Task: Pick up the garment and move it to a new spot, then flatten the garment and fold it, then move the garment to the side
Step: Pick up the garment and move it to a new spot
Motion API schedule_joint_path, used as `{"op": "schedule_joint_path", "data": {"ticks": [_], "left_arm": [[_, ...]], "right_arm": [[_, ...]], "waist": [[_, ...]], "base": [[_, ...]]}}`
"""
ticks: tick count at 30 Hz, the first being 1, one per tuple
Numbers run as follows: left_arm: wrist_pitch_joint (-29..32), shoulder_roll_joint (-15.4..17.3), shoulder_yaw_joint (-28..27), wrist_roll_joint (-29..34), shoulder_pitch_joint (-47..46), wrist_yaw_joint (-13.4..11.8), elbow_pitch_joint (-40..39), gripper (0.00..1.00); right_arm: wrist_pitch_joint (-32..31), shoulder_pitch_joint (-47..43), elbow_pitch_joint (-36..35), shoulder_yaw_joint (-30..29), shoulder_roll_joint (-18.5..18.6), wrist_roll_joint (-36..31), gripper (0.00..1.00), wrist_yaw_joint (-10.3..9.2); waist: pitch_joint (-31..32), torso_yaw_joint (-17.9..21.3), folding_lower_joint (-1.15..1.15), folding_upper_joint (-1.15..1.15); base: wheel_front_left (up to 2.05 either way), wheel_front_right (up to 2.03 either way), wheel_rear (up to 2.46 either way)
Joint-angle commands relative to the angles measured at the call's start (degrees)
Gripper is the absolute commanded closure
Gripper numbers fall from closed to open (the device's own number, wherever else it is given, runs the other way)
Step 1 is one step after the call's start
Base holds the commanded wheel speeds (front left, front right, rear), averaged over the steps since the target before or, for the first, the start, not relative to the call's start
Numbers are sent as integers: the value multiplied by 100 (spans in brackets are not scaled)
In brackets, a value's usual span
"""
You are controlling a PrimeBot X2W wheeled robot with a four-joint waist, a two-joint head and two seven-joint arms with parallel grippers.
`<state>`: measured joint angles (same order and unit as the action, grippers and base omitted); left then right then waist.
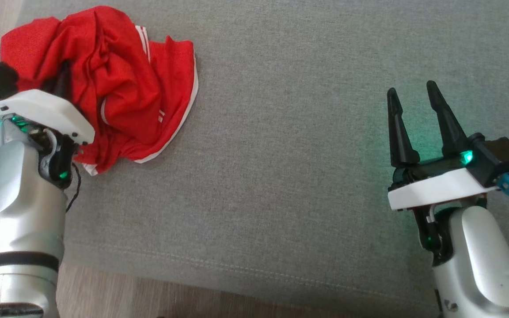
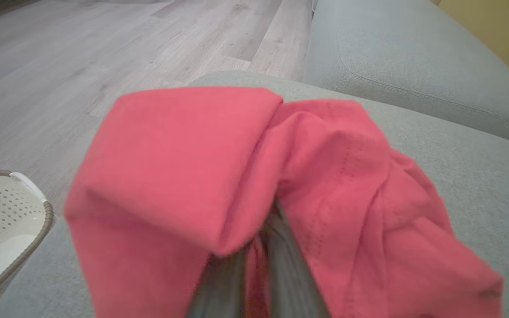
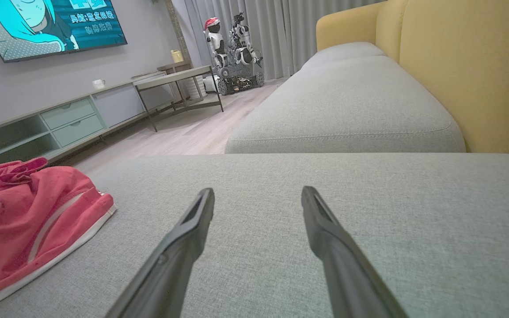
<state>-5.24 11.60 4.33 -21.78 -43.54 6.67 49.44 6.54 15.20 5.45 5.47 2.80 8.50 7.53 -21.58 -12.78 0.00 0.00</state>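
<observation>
Jaws of left gripper [image 2: 261, 238] clamp garment [image 1: 117, 84] at cushion's [image 1: 281, 154] far left corner for lifting; right gripper [image 1: 411, 88] hovers, jaws apart

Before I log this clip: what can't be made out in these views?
Left end effector: left wrist view, blur and a fold of the garment cover its tips; whether it grips is unclear.
Garment: head view, crumpled on itself; its type is unclear.
Basket: left wrist view, cut off by the left edge.
Screen: right wrist view, cut by the top edge; its text is too small to read.
</observation>
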Motion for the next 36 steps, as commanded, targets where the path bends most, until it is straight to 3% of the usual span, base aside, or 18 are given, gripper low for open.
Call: {"op": "schedule_joint_path", "data": {"ticks": [1,9,15,26,36], "left_arm": [[-102,328,-126,-10,-224,26,-111,100],[-793,331,-79,32,-343,42,-320,100],[-960,291,-66,127,-232,49,-1273,100],[-750,-7,172,153,109,10,-3252,100],[-289,-510,698,136,14,-128,-3762,100]], "right_arm": [[36,138,-167,162,8,-3,0,-4],[195,99,62,168,8,121,0,-4],[381,19,314,251,8,310,0,-4],[658,-134,650,359,8,617,0,-4],[778,-59,599,396,8,722,0,-4]], "waist": [[21,12,0,0],[318,-4,0,0],[761,67,0,0],[1433,529,0,0],[1424,1309,0,0]], "base": [[0,0,0],[0,0,0],[0,0,0],[0,0,0],[0,0,0]]}}
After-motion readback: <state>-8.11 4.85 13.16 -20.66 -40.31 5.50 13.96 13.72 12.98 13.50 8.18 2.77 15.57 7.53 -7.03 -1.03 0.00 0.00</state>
